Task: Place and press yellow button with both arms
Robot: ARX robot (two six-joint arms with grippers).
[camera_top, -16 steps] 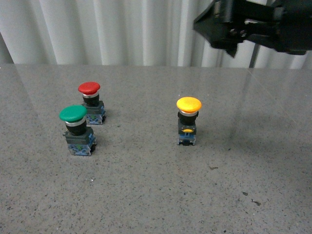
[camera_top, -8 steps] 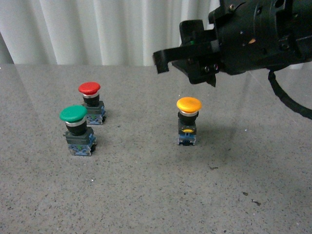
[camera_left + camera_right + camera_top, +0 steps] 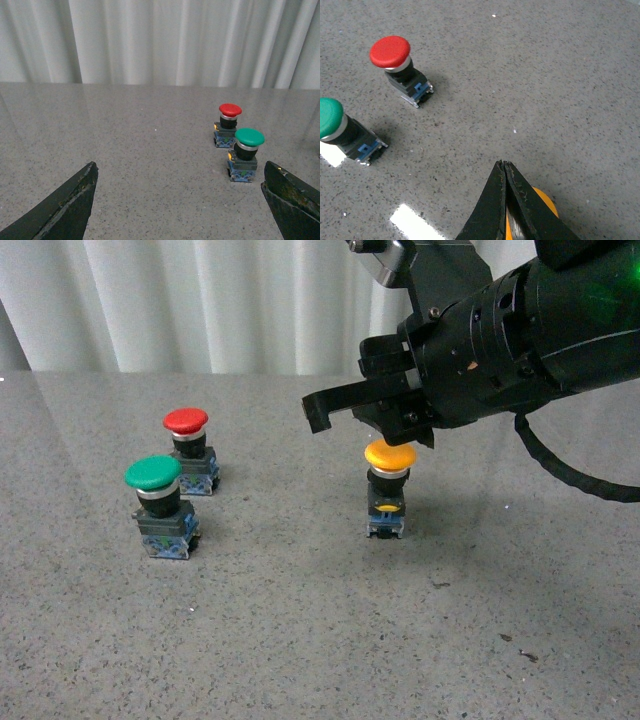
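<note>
Right gripper (image 3: 503, 167), fingers pressed together, hangs just above the yellow button (image 3: 390, 455), which stands upright on the grey table (image 3: 300, 640). It is best pressed straight down on the cap's centre (off-centre could tip it). Left gripper (image 3: 180, 170), spread wide, faces the green button (image 3: 152, 472) and red button (image 3: 185, 420), both well apart from the yellow one; nothing blocks.

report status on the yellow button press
Left gripper open, holding nothing. Right gripper shut, over the yellow button, contact unclear. Button upright. Red button and green button well clear.
</note>
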